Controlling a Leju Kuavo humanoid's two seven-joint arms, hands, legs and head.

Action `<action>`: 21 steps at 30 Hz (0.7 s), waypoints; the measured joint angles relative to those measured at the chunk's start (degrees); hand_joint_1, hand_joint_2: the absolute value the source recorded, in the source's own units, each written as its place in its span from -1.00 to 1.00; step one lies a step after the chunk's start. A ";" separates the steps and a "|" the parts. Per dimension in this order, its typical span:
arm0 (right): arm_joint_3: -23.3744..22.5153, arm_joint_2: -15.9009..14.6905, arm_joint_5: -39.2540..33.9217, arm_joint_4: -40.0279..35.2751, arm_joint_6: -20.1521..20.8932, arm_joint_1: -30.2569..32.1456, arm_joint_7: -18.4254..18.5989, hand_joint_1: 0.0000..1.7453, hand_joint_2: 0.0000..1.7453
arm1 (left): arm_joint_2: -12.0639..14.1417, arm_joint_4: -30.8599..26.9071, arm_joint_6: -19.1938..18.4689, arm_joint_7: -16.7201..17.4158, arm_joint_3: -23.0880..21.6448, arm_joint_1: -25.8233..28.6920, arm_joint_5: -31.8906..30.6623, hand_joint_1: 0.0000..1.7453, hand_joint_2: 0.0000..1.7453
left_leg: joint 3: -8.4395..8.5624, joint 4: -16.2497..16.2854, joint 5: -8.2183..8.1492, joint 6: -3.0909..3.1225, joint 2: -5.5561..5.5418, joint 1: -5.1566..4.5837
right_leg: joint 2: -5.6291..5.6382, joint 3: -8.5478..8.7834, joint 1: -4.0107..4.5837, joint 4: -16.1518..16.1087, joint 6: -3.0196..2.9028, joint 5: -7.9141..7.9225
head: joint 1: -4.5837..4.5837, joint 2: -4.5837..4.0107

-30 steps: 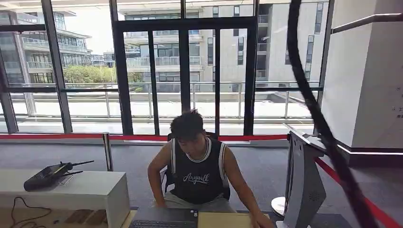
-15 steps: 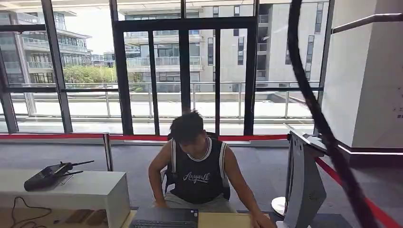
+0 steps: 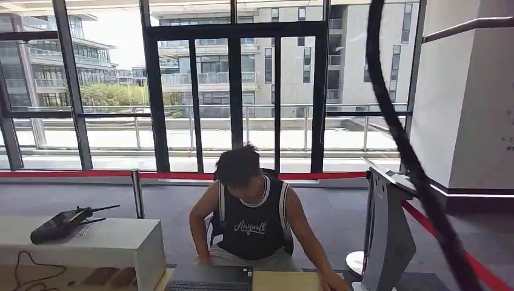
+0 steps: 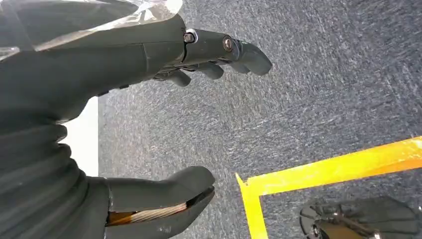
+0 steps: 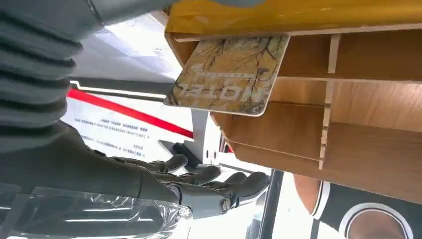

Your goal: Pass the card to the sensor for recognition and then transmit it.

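Sitting behind the desk [image 3: 285, 282], a person [image 3: 251, 209] in a black tank top leans over a laptop [image 3: 209, 277], beside the grey sensor stand [image 3: 388, 233]. The patterned card [image 5: 229, 74] leans at a wooden shelf [image 5: 348, 124] edge (whether the thumb touches it, I cannot tell). The right hand [image 5: 149, 179] looks released. The left hand [image 4: 164, 114] hangs empty, fingers apart, above grey carpet [image 4: 323, 89].

grey ribbed wrist cover [image 4: 30, 164], dark fingers [image 4: 239, 50] with silver screws, thick grey thumb [image 4: 164, 184], clear plastic wrap [image 5: 89, 216]
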 joint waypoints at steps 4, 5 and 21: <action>-0.02 0.04 0.13 0.48 0.04 0.00 -0.22 -1.00 1.00 | 0.00 0.00 0.07 0.00 0.00 0.00 0.11 -1.00 1.00 | 0.00 0.00 0.00 0.00 0.00 0.00 | 0.00 0.00 0.00 0.00 0.00 0.00 | 0.00 0.00; -0.04 0.07 0.15 0.53 0.07 0.00 -0.33 -1.00 1.00 | 0.00 0.00 0.11 0.00 0.00 0.00 0.18 -1.00 1.00 | 0.00 0.00 0.00 0.00 0.00 0.00 | 0.00 0.00 0.00 0.00 0.00 0.00 | 0.00 0.00; -0.59 1.20 0.63 0.70 0.26 -0.32 -1.31 -1.00 1.00 | 0.00 0.00 0.18 -0.04 0.00 0.01 0.33 -1.00 1.00 | 0.00 0.00 0.00 0.00 0.00 0.00 | 0.00 0.01 0.00 0.00 0.00 0.00 | -0.02 0.00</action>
